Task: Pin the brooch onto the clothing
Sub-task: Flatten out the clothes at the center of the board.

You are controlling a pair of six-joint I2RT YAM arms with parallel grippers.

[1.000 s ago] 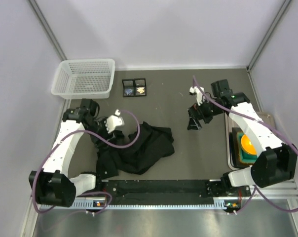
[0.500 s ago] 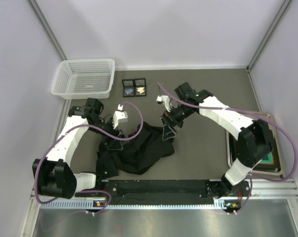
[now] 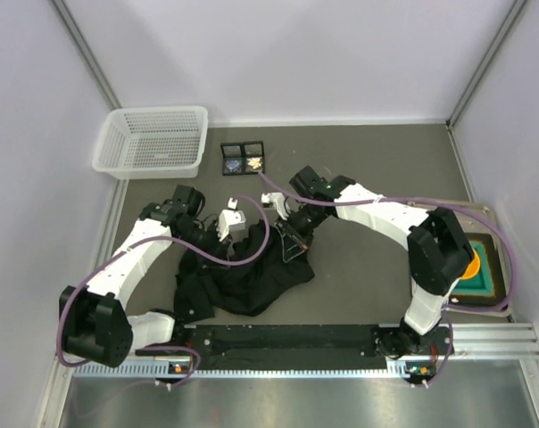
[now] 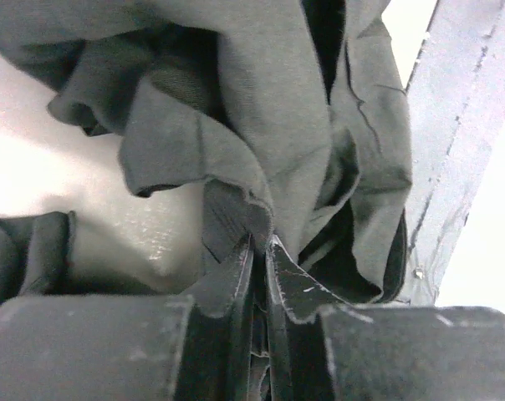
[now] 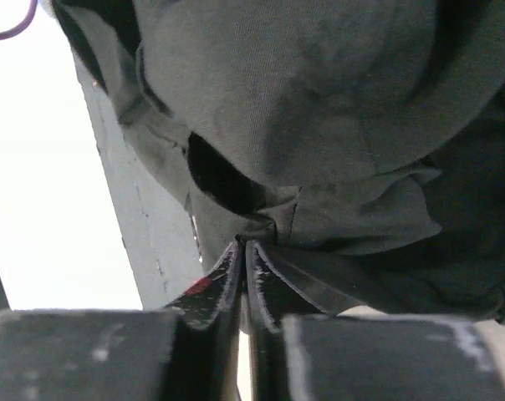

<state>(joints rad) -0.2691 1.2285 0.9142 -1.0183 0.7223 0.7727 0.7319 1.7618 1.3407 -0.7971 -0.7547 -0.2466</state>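
Note:
The clothing [image 3: 247,272], a black shirt, lies crumpled on the table's near left. My left gripper [image 3: 214,242] is at its upper left edge. In the left wrist view this gripper [image 4: 259,242] is shut on a fold of the clothing [image 4: 261,100]. My right gripper [image 3: 292,244] reaches to the shirt's upper right edge. In the right wrist view it [image 5: 242,244] is shut, its tips pinching a seam of the clothing [image 5: 319,109]. A gold brooch [image 3: 254,163] lies in a small open black case [image 3: 243,159] behind the shirt, beside a bluish one.
A white mesh basket [image 3: 152,141] stands at the back left. A tray [image 3: 488,290] holding a green and orange item lies at the right edge. A black rail [image 3: 287,339] runs along the near edge between the arm bases.
The right arm swung left from the right side to the shirt's edge and its jaws closed. The left gripper moved right onto the shirt and closed on the fabric.

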